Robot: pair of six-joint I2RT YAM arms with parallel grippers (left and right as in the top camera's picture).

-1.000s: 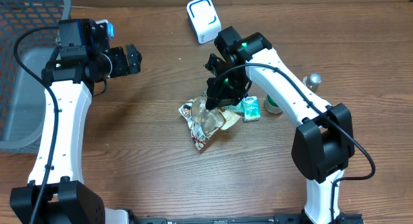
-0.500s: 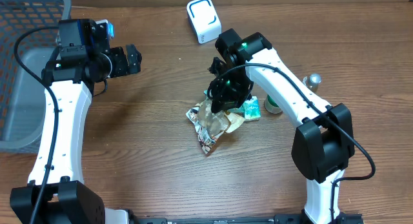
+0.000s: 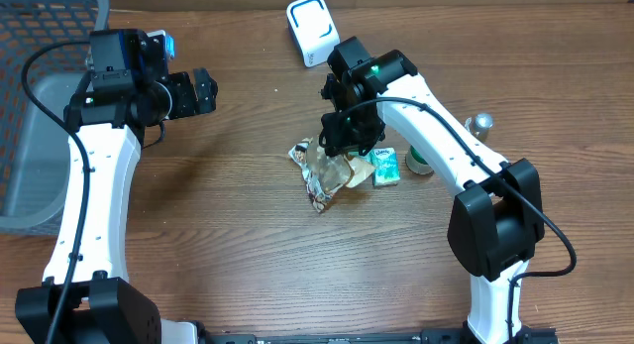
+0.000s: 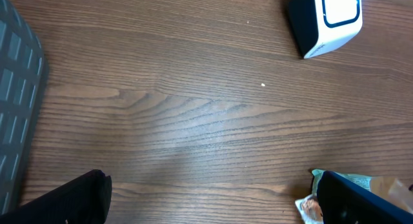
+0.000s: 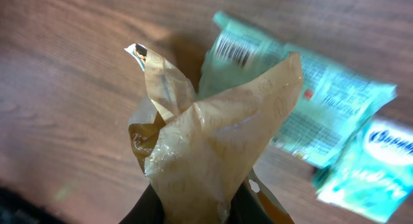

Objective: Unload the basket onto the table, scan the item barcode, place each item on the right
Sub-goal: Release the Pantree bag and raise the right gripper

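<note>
Overhead, the right claw (image 3: 345, 138) is clenched on the crinkled tan wrapper (image 3: 322, 173). The wrapper's long axis trails from that claw toward the near left, with its lower end seemingly on the table (image 3: 228, 245) (contact is hard to judge). The white scanner (image 3: 312, 29) lies beyond the claw, slightly left. The left claw (image 3: 198, 89) hangs spread wide and empty, well apart.

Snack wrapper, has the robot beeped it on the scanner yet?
Not yet. Done: the right end effector is shut on the snack wrapper. In hand: it holds the wrapper beside the teal packets. Left: getting it over to the white scanner and showing the barcode. The left end effector is open, far from it.
</note>
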